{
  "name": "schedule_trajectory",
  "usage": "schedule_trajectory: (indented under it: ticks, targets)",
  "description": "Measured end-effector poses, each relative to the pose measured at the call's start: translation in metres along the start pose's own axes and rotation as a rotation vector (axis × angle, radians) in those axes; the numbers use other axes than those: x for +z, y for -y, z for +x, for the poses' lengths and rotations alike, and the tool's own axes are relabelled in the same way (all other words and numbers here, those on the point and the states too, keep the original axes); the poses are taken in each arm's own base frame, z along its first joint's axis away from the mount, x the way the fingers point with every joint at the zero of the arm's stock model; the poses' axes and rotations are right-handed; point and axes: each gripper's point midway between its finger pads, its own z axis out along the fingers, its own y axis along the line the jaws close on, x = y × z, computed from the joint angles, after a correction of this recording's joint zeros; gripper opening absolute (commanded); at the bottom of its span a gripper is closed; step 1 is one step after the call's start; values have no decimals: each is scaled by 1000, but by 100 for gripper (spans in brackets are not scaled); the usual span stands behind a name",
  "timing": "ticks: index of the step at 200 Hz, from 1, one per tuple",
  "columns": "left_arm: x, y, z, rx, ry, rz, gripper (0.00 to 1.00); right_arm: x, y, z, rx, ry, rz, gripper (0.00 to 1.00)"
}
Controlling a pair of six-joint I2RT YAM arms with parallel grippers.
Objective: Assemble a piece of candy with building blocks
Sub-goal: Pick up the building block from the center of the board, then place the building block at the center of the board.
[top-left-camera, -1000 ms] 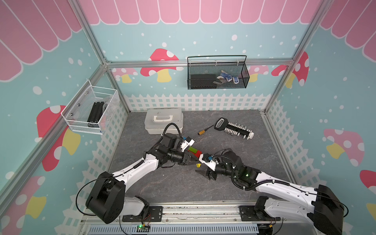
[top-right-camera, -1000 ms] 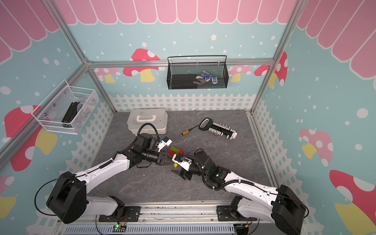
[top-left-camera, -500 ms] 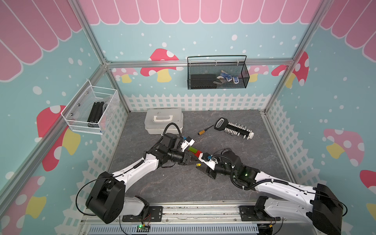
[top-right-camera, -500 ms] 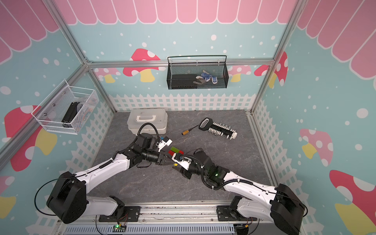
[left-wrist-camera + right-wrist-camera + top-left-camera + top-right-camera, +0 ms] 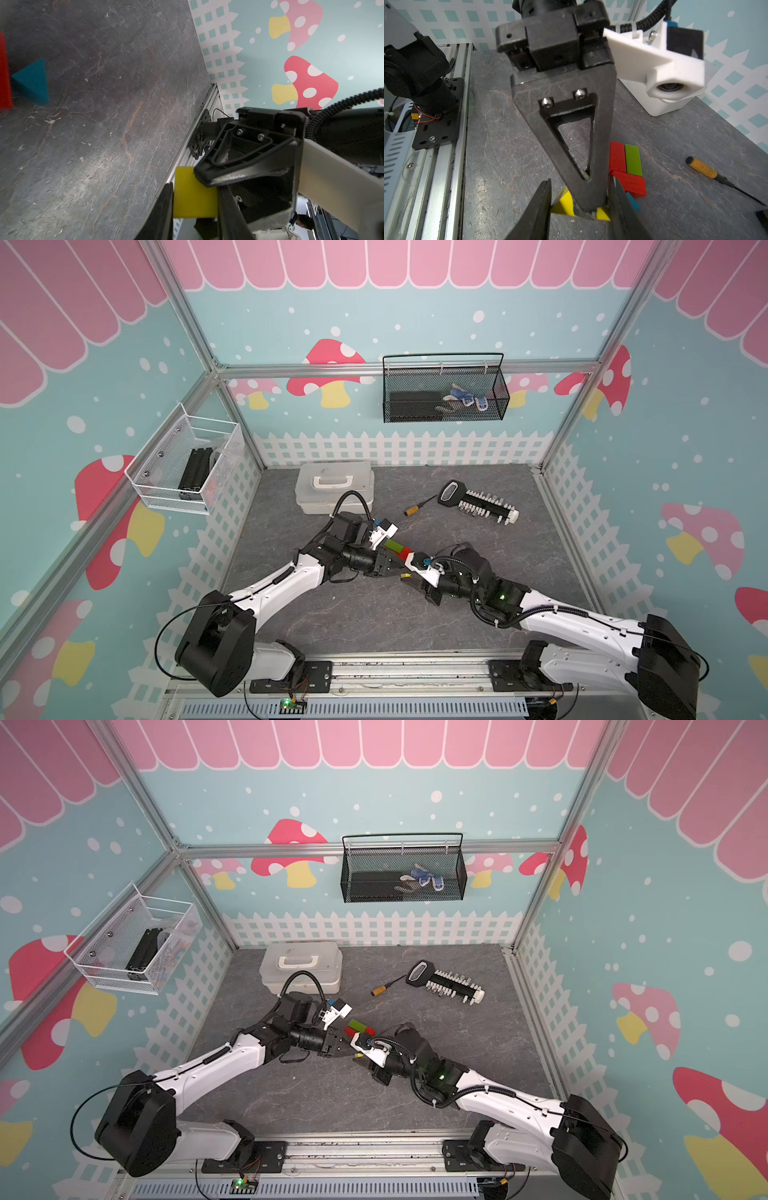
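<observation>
One block point(image 5: 192, 204) within left end effector point(image 5: 194, 190)

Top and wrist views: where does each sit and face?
Top views: high above the base end, looking down at the table; left arm, right arm whole.
Left wrist: behind the left pincer, facing the right pincer; own fingers clamp the yellow block.
Right wrist: behind the right pincer, facing the left pincer, red blocks, green block.
Shared: both wrist views show the yellow block.

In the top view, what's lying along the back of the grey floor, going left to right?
From the left: white lidded box → small yellow-handled screwdriver → black-and-white bit rack.
</observation>
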Motion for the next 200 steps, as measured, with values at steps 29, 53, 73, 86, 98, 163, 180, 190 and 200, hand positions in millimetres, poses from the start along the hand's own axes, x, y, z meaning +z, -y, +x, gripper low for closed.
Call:
schedule_trajectory:
  ticks: [29,53,73,86,98,163,180,190,200]
  targets:
    - [0,0,-1,3,6,-5,69,1,-1,3,1,-12,-1,18]
    - [-3,4,-4,14,20,-4,94,3,0,13,7,-51,10,17]
    - [-11,10,-11,40,59,-10,95,1,5,21,13,-103,37,17]
    - [-23,13,-19,60,111,-28,95,0,8,23,14,-136,52,17]
    - [-39,13,-30,78,184,-61,96,0,9,25,17,-166,53,17]
    - [-151,-1,-56,109,707,-327,99,34,-21,54,62,-312,-63,19]
    - [-164,-15,-48,68,786,-347,99,58,-29,56,60,-346,-97,18]
    - [-169,-20,-44,42,813,-352,98,76,-33,54,55,-357,-114,18]
    - [-175,-24,-43,21,835,-355,97,94,-34,51,49,-362,-118,19]
